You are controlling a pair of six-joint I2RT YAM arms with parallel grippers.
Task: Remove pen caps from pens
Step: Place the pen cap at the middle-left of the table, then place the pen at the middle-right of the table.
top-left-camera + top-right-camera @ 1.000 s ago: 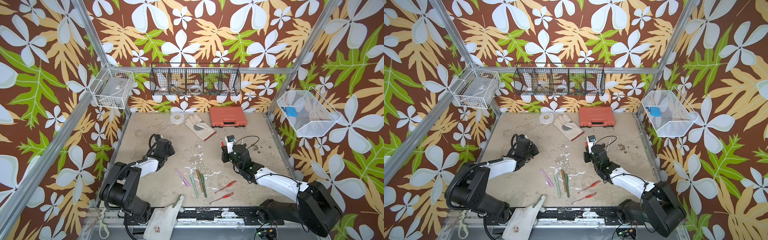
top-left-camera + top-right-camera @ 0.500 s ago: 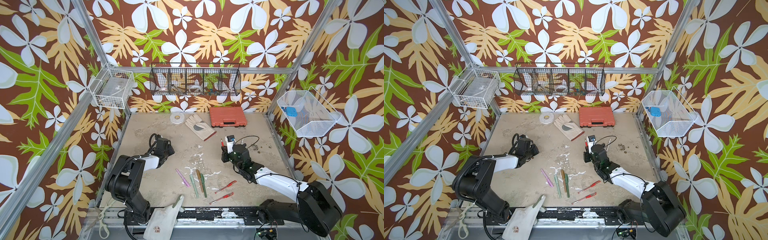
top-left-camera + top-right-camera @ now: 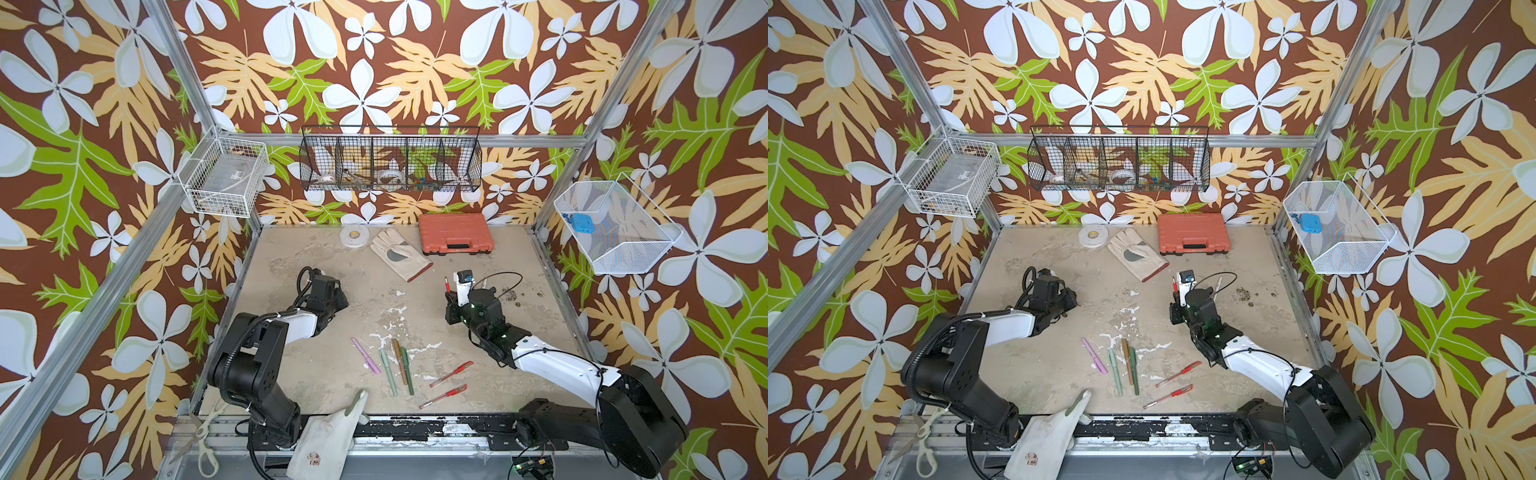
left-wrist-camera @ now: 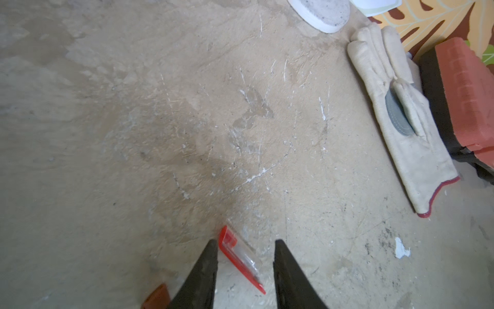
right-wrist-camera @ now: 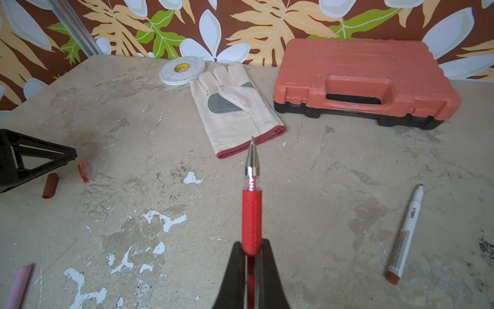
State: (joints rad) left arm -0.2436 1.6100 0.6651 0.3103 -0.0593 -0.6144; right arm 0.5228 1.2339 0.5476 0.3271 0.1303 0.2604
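The right end effector point(image 5: 251, 244) is clamped tight on the barrel of a red pen point(image 5: 251, 214), gripping it low on the rubber sleeve. The pen sticks out ahead of the jaws above the table point(image 5: 307, 166) with its metal tip bare, so this one is already uncapped.

The left end effector point(image 4: 245, 243) sits low over the table with its jaws partly apart and nothing between them. A red-and-clear cap point(image 4: 240, 256) lies loose on the table just ahead of its fingertips, close to one of them; whether it touches that finger I cannot tell. A dark red cap point(image 5: 50, 185) lies just beside it. A white marker point(image 5: 406, 232) lies well off to the side, also with its tip bare.

Six more pens lie in a loose row near the front edge: pink point(image 3: 365, 355), pale green point(image 3: 388, 372), brown point(image 3: 400, 361), dark green point(image 3: 407, 371) and two red gel pens point(image 3: 451, 373) point(image 3: 442, 396). They look capped, though they are small in both top views.

This looks like the tail of one uncapping, with the cap put down. The next move calls for laying the bare red pen down clear of the row, then picking a capped pen by its barrel so the left end effector can pinch the cap and pull straight along the pen.
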